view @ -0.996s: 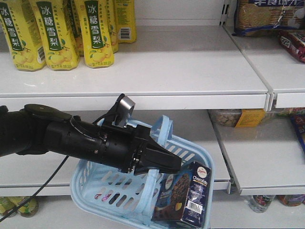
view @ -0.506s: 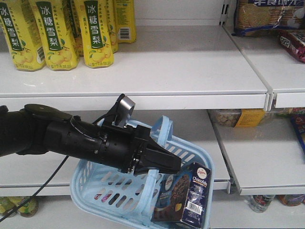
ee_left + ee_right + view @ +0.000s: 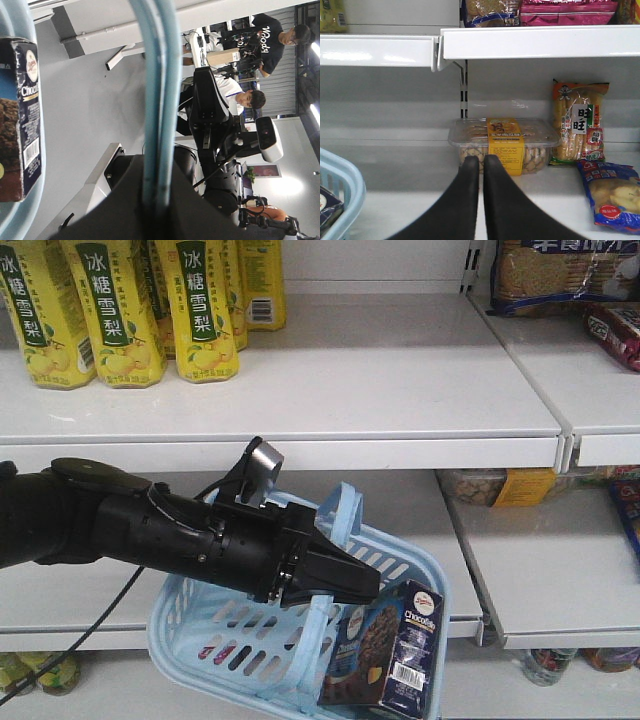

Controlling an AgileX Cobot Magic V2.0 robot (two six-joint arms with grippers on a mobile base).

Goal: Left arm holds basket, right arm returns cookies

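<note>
The left arm [image 3: 150,525] reaches in from the left of the front view. Its left gripper [image 3: 365,585] is shut on the two flat handles [image 3: 157,75] of the light blue basket [image 3: 165,630], which hangs tilted below it in front of the lower shelf. The cookies [image 3: 395,645], a dark navy box with a chocolate picture and white barcode, stand at the basket's right end and also show in the left wrist view [image 3: 20,115]. My right gripper [image 3: 481,162] is shut with nothing in it, right of the basket's rim [image 3: 342,182], pointing at the lower shelf.
Yellow drink cartons [image 3: 120,300] stand on the upper shelf [image 3: 350,380]. A clear pack of pale crackers [image 3: 505,142] sits on the lower shelf ahead of the right gripper. A striped snack bag [image 3: 577,125] and a blue bag [image 3: 610,195] lie to its right.
</note>
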